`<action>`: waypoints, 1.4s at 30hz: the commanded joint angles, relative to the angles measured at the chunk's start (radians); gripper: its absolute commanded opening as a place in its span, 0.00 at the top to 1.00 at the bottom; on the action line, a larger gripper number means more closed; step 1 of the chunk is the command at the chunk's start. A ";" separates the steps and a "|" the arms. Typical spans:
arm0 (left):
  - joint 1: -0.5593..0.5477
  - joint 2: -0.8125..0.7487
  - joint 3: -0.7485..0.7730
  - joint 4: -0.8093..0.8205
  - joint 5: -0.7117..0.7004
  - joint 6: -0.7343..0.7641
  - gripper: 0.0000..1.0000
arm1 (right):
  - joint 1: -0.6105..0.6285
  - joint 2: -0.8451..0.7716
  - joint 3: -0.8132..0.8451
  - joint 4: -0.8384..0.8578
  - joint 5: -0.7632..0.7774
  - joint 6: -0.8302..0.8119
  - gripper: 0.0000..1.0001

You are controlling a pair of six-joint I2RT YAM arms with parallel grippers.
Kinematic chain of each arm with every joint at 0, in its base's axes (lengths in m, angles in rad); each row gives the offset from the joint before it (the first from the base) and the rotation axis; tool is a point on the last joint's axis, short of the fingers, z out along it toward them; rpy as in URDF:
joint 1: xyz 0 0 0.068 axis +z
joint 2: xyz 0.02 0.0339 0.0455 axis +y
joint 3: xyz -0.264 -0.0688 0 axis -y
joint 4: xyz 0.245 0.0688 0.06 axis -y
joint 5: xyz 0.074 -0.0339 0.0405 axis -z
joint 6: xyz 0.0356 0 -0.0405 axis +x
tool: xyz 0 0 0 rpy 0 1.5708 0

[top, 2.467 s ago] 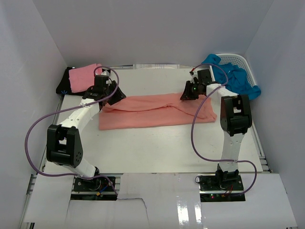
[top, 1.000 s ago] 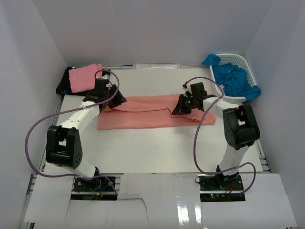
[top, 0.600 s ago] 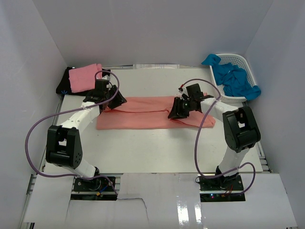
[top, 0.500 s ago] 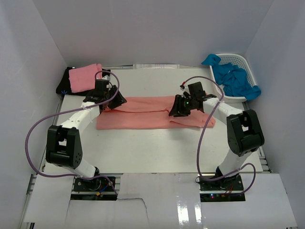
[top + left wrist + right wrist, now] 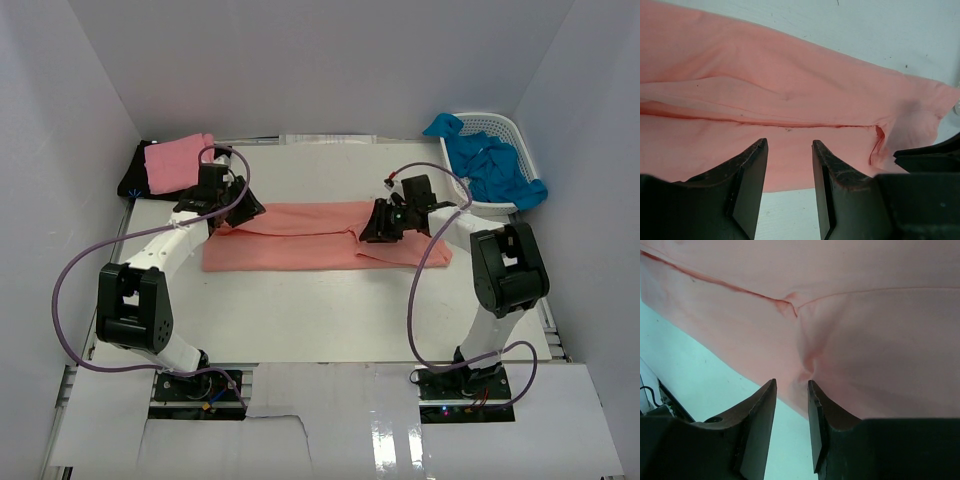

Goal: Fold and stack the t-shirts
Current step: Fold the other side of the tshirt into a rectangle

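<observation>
A large salmon-coral cloth t-shirt (image 5: 320, 235), folded into a long narrow band, lies flat across the middle of the white counter (image 5: 320, 310). Its long axis runs left to right, with a lengthwise fold line down the middle.

The left gripper (image 5: 789, 150) hovers over the left end of this shirt, by its far edge. Its jaws stand apart with nothing between them. The right gripper (image 5: 791, 390) is low over the shirt, right of its centre, where the band widens towards its right end. Its jaws stand a narrow gap apart above a small crease in the cloth, and some cloth shows between them.

Each arm is therefore nearest to its own end of the band. The next fold probably means bringing one end over the other along the long axis. Nothing lies on the shirt or between it and either gripper.

Beyond the shirt's left end, at the far corner of the counter, a folded lighter pink t-shirt (image 5: 178, 163) rests on a black t-shirt (image 5: 130, 182). Beyond the shirt's right end, crumpled bright blue t-shirts (image 5: 492, 165) spill over the rim of a white plastic lattice basket (image 5: 505, 122). Both groups sit apart from the salmon shirt.
</observation>
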 commanded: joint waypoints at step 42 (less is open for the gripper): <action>0.170 -0.239 -0.292 0.106 0.020 -0.317 0.48 | 0.186 0.290 0.332 0.290 -0.070 0.202 0.92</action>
